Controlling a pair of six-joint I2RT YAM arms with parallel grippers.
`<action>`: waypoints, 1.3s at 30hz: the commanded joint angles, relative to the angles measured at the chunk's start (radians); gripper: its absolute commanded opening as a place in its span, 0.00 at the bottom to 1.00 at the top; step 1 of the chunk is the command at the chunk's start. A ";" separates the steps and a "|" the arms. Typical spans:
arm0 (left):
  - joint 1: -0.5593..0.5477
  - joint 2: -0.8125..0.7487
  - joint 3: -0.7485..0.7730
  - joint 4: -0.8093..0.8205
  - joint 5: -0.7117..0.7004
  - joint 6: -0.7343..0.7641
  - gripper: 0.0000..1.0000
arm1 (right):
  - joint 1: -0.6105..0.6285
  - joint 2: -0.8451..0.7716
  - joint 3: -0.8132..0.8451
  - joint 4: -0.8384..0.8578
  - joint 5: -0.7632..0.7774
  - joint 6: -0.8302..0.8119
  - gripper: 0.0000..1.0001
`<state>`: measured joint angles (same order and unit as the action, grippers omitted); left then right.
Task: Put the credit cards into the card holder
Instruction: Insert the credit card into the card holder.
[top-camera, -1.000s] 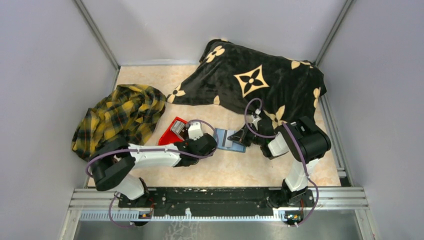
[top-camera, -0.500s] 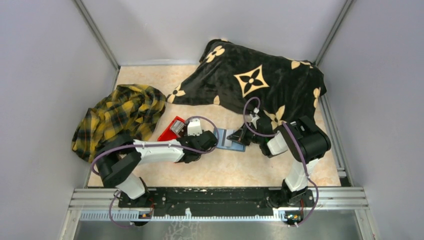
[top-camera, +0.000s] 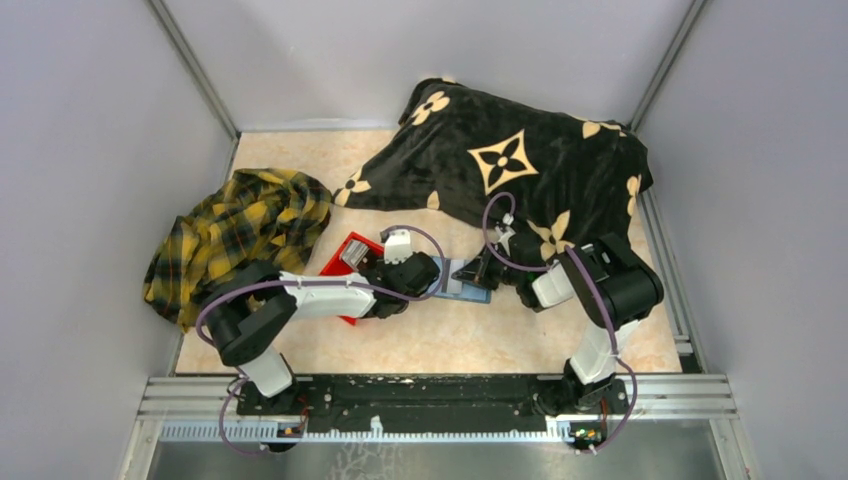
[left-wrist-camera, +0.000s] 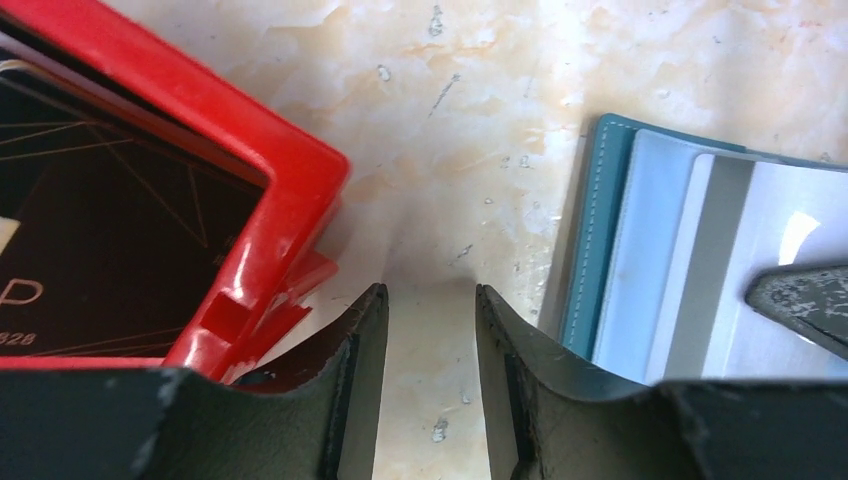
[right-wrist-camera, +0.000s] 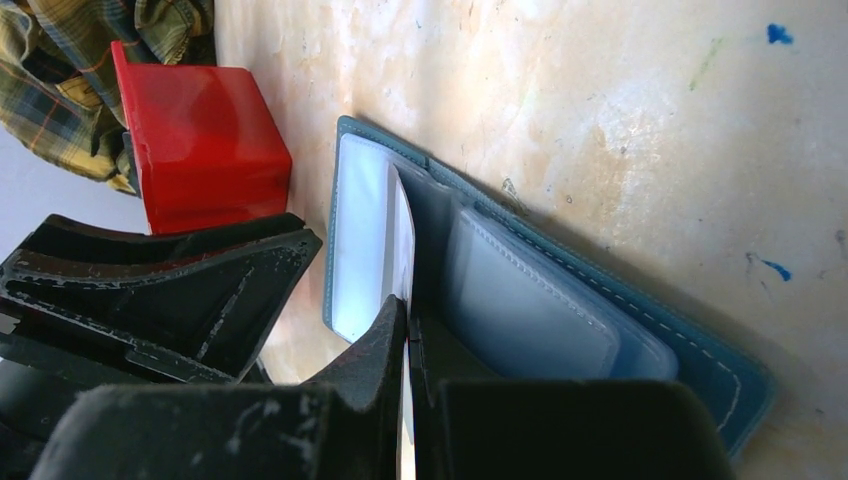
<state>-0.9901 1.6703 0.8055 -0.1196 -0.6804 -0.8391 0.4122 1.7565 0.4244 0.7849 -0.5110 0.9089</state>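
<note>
Right pincer (right-wrist-camera: 407, 318) is pressed together on a pale card (right-wrist-camera: 400, 240), pinching its thin edge. The card points up the right wrist view, into the fold of the card holder (right-wrist-camera: 560, 310). The holder lies open and flat on the table (left-wrist-camera: 480, 120), in the middle of the top view, with its long side mostly left to right. The left pincer (left-wrist-camera: 430, 295) is spread a little and holds nothing. It is over bare table between the holder and the red bin (left-wrist-camera: 285, 190). A dark card (left-wrist-camera: 100, 240) lies in the bin. A black blanket (top-camera: 520, 170) sits behind, and a plaid cloth (top-camera: 240, 235) lies at the left.
</note>
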 joint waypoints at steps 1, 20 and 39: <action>0.007 0.046 -0.013 0.037 0.111 0.041 0.44 | 0.024 0.005 0.007 -0.198 0.068 -0.088 0.00; 0.016 0.093 -0.033 0.153 0.234 0.103 0.43 | 0.058 0.004 0.078 -0.362 0.096 -0.135 0.04; 0.017 0.058 -0.134 0.267 0.316 0.039 0.41 | 0.086 -0.097 0.164 -0.689 0.314 -0.232 0.58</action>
<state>-0.9634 1.6894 0.7387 0.1829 -0.5545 -0.7399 0.4957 1.6299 0.5983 0.3622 -0.4004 0.7700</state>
